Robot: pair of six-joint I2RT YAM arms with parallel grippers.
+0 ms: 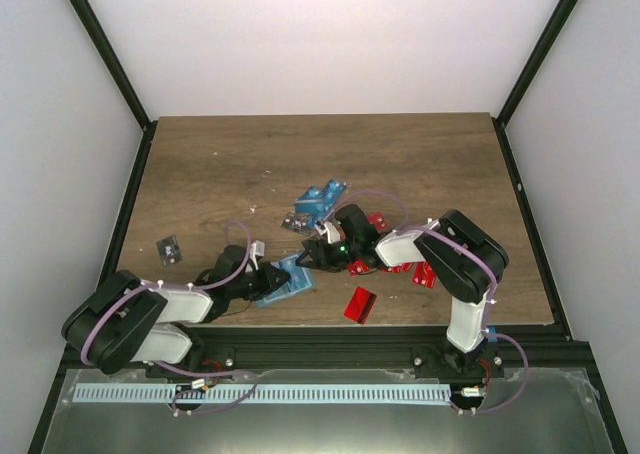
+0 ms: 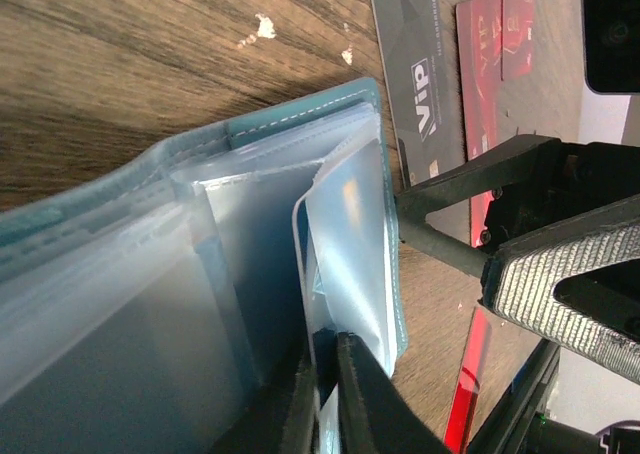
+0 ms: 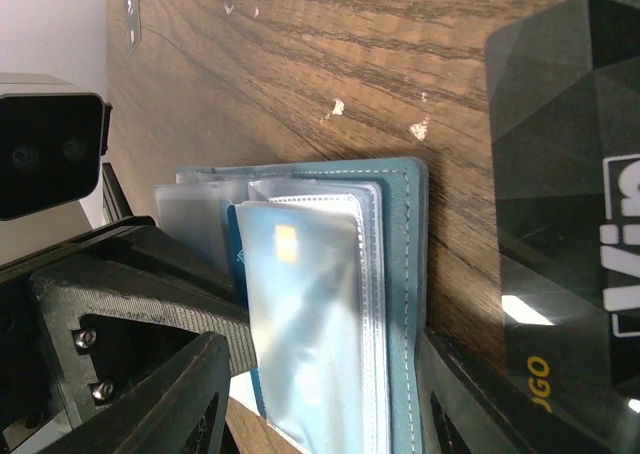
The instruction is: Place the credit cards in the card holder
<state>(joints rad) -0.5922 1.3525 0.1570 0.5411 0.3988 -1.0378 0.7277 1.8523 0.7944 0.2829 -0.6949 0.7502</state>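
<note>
The teal card holder (image 1: 290, 277) lies open near the table's front edge, its clear sleeves fanned out. My left gripper (image 1: 263, 280) is shut on one clear sleeve, as the left wrist view (image 2: 327, 374) shows, and holds it up from the holder (image 2: 290, 124). My right gripper (image 1: 312, 257) is half open; in the right wrist view (image 3: 322, 359) its fingers straddle the holder (image 3: 405, 274). A blue card with a gold chip (image 3: 285, 244) sits inside a sleeve. Loose credit cards lie around: blue ones (image 1: 322, 198), red ones (image 1: 360, 304), a black one (image 3: 570, 164).
A black card (image 1: 168, 247) lies alone at the left. More red cards (image 1: 424, 273) lie under the right arm, and another black card (image 1: 296, 222) lies by the blue ones. The table's front edge is just below the holder.
</note>
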